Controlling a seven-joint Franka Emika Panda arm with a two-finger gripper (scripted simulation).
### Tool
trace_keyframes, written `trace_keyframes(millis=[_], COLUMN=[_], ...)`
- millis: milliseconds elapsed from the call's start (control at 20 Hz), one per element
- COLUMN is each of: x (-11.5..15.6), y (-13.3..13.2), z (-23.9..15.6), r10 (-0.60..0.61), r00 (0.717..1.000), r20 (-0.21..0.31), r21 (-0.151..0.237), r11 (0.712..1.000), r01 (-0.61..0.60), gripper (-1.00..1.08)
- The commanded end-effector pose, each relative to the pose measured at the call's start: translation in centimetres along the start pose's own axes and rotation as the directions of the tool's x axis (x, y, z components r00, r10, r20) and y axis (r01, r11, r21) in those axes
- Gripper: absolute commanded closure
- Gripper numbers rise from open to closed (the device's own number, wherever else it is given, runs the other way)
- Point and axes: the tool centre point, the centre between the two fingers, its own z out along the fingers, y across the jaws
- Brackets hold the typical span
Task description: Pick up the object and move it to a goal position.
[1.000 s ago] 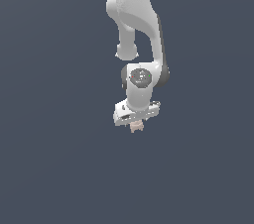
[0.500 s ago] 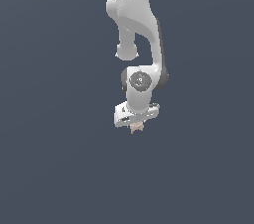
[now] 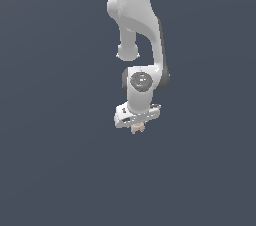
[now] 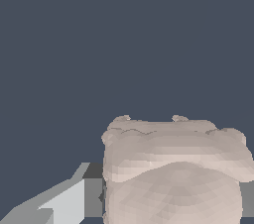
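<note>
Arm's (image 3: 137,30) top cut off at frame edge; object (image 3: 137,128) mostly hidden under gripper (image 3: 137,126), fingertips too small to tell.

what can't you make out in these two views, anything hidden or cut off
- Exterior view: the gripper fingertips, hidden behind its own white body; the object is too small for detail.
- Wrist view: the object is cut off by the picture's edge and covers most of the fingers, so their contact is unclear.
- Goal position: no marker shows in either view.

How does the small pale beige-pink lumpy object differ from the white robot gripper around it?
The beige-pink lumpy object is matte pinkish and ridged; the white gripper is smooth and glossy. The object is narrower than the gripper's body. It sits between the grey finger pads, protruding below them.
</note>
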Motion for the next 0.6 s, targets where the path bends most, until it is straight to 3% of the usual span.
trace_keyframes(millis=[0,550], x=[0.0,-0.4], y=[0.2,2.8], z=[-0.6,-8.2], r10=[0.0,0.0], r00=[1.0,1.0], r20=[-0.001,-0.001], r21=[0.0,0.0], r11=[1.0,1.0], r01=[0.0,0.0], gripper=[1.08,1.08])
